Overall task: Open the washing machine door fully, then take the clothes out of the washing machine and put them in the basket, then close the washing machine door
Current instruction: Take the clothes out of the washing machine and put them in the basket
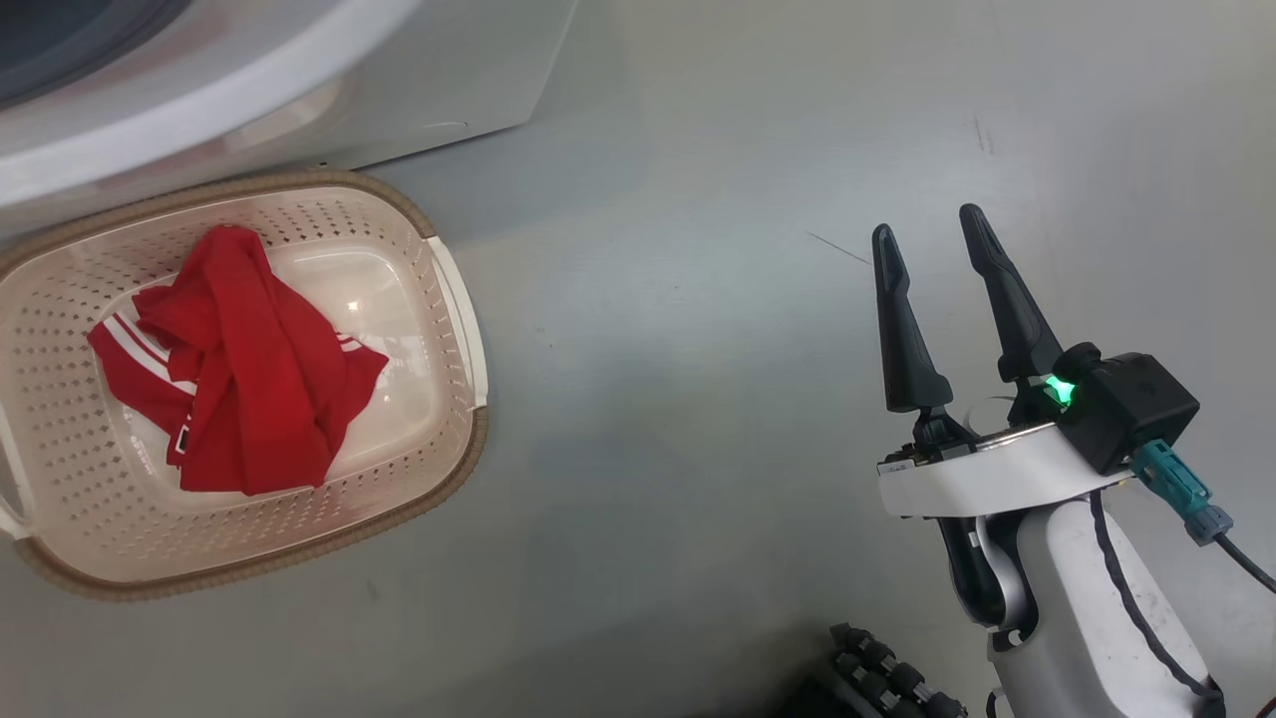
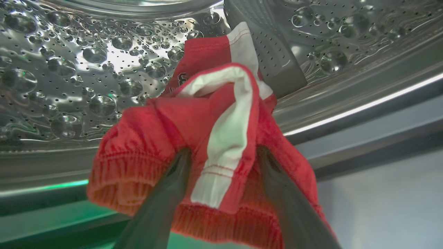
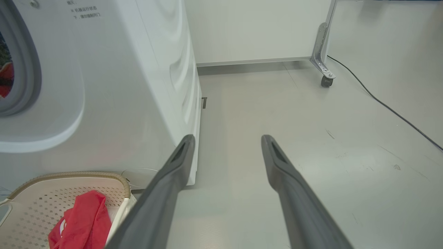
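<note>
In the left wrist view my left gripper reaches into the steel drum of the washing machine. Its fingers are spread open, with red clothes with a white stripe bunched between and over the tips. My right gripper hangs open above bare floor, well right of the basket. A red garment lies crumpled inside that cream basket, which stands against the white washing machine. The right wrist view shows the machine's front, the basket rim and my open right gripper. The washing machine door is out of view.
Grey floor stretches right of the basket. In the right wrist view a metal leg with a caster stands by the far wall, and a black cable runs across the floor. A dark ribbed part sits at the bottom edge of the head view.
</note>
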### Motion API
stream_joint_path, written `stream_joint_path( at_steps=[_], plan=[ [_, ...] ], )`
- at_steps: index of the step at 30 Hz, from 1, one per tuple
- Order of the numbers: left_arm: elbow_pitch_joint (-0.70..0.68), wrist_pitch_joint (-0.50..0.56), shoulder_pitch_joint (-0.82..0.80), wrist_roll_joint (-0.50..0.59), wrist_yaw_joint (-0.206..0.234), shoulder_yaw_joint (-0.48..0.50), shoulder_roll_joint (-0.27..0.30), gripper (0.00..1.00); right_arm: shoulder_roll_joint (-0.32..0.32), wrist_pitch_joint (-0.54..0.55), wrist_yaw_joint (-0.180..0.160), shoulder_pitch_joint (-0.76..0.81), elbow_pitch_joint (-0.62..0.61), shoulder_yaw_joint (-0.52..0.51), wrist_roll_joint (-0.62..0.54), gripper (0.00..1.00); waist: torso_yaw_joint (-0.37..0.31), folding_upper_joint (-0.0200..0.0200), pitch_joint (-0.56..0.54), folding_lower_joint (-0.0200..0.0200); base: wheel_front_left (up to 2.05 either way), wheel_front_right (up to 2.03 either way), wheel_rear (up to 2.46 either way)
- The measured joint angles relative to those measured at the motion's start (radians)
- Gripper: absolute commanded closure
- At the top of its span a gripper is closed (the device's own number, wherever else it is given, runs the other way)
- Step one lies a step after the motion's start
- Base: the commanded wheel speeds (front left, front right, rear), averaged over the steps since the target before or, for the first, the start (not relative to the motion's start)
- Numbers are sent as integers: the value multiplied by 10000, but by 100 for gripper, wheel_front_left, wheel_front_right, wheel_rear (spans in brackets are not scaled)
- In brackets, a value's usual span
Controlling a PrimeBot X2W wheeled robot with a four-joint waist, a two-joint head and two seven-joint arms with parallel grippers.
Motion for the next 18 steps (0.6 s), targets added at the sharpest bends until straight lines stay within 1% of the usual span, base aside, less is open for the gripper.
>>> stream_joint_path(
  at_steps=[1,2,3,4,5,6,14,18],
  plan=[
    [40,6,-58,0,19,2,-2,0,0,0,-2,-2,-2,0,0,0,-5,0,14,0,0,0,0],
    [75,59,-99,0,79,10,-10,28,0,0,-17,-4,-2,0,0,0,-8,0,26,0,0,0,0],
    [94,104,-128,0,100,6,-17,51,0,0,-19,-10,-2,0,0,0,-8,0,38,0,0,0,0],
    [105,130,-155,2,102,4,-17,78,0,0,-23,-22,-2,0,0,0,-7,0,50,0,0,0,0],
    [119,134,-191,8,121,-4,-13,97,0,0,-23,-45,-2,0,0,0,-4,0,61,0,0,0,0],
    [138,134,-221,19,144,-15,-12,100,0,0,-25,-73,-6,0,0,0,1,0,71,0,0,0,0],
    [176,-36,-334,27,128,-196,-27,100,0,0,-29,-242,-29,-42,-2,0,98,0,112,0,0,0,0],
    [138,-410,-332,29,81,-370,-291,100,-2,0,-40,-243,-31,-251,-29,0,226,0,83,0,0,0,0]
  ],
)
